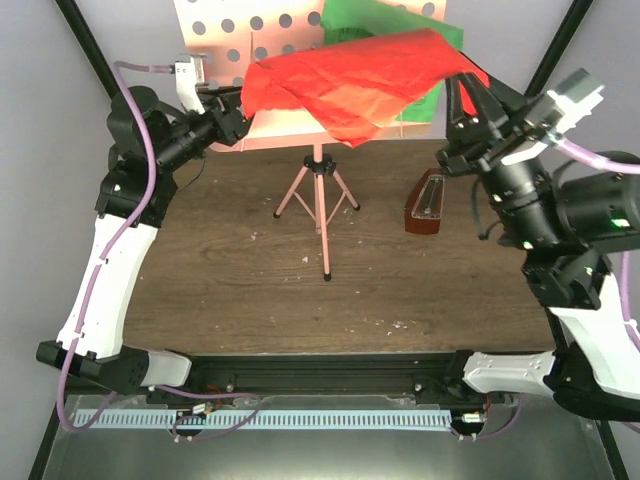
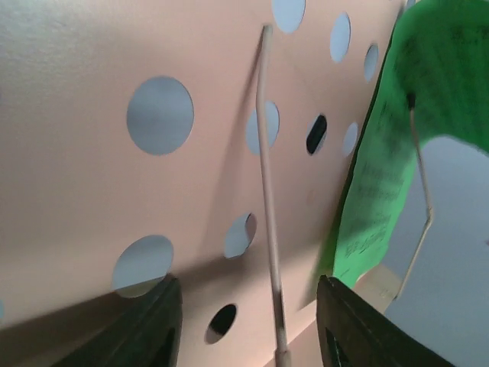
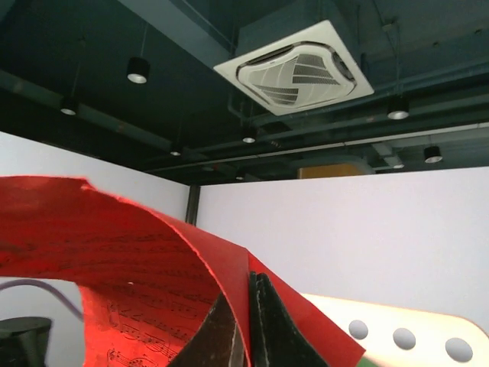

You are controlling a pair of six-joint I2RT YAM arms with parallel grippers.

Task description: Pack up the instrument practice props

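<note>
Brown table (image 1: 230,280), arms' bases at the near edge. Pink tripod music stand (image 1: 319,163) stands at the far middle, and its hole-dotted desk lies between the two grippers.

Red music sheet (image 1: 360,85) is lifted and draped across the desk front. Its right end is pinched in the right gripper (image 1: 468,88); in the right wrist view the fingers (image 3: 267,329) are pressed together on the paper edge, and the sheet curls up and off to the left of the jaws.

Green music sheet (image 1: 385,18) is on the desk behind the red one, up and to the left of the right jaws.

Left gripper (image 1: 243,118) is at the desk's left edge, just beside the red sheet's left end. Jaws are spread and hold nothing. In the left wrist view the desk face fills the space ahead of them, with the green sheet off to the right.

Metronome (image 1: 428,205) sits upright on the table, below the right jaws and well apart from the left ones.

Thin retainer wire (image 2: 267,191) runs up the desk face from between the left fingers (image 2: 153,329).
</note>
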